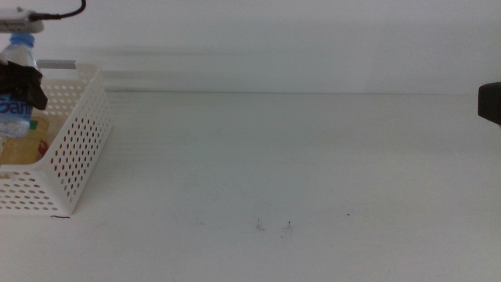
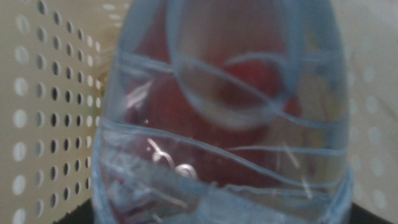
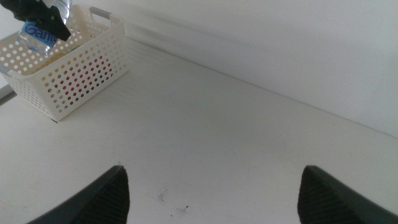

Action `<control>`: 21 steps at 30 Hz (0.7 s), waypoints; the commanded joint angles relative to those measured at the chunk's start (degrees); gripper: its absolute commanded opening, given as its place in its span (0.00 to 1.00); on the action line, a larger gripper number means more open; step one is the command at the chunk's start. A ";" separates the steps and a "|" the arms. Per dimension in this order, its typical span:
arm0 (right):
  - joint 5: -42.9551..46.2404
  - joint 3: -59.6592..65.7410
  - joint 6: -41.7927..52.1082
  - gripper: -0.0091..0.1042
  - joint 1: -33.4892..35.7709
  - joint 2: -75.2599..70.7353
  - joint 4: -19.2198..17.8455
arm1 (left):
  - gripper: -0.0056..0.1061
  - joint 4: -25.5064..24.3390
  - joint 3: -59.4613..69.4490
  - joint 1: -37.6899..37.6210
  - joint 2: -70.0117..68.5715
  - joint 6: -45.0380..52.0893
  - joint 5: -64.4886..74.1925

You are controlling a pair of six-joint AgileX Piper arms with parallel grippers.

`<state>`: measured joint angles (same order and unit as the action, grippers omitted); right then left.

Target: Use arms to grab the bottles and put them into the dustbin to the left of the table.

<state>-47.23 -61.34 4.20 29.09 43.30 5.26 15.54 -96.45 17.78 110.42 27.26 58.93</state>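
My left gripper (image 1: 23,82) hangs over the dustbin (image 1: 74,149) at the table's left end, shut on the small clear water bottle (image 1: 17,56) with the blue cap. That water bottle (image 2: 224,124) fills the left wrist view, with a red blur showing through it. The yellow tea bottle (image 1: 31,141) lies inside the dustbin. Red shows through the holes of the dustbin (image 3: 37,74) wall in the right wrist view. My right gripper (image 3: 212,171) waits open and holds nothing; in the middle view the right gripper (image 1: 491,102) is at the right edge.
The white table (image 1: 274,172) stretches wide between the dustbin and the right arm, with a few tiny dark specks (image 1: 274,227) near the front. A pale wall runs behind it.
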 commanded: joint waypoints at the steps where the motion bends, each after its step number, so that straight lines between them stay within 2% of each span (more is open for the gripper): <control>1: 0.46 -0.44 0.07 0.87 -0.56 -0.14 -0.13 | 0.43 1.51 -0.83 0.09 0.40 0.29 -1.31; 5: 0.46 -0.44 0.07 0.87 -0.56 -0.14 -0.13 | 0.49 1.28 -0.83 -0.02 2.26 0.29 -0.50; 8: 0.46 -0.44 0.07 0.87 -0.56 -0.14 -0.13 | 0.59 0.87 -0.83 -0.02 3.26 -0.37 0.22; 15: 0.46 -0.44 0.07 0.87 -0.56 -0.14 -0.13 | 0.89 1.10 -0.83 -0.02 3.65 -0.64 0.48; 21: 0.46 -0.44 0.07 0.87 -0.56 -0.14 -0.13 | 0.89 0.96 -0.83 -0.16 3.27 -2.06 4.15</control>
<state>-47.23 -61.34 4.20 29.09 43.30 5.26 16.84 -96.92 17.67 114.60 26.28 61.93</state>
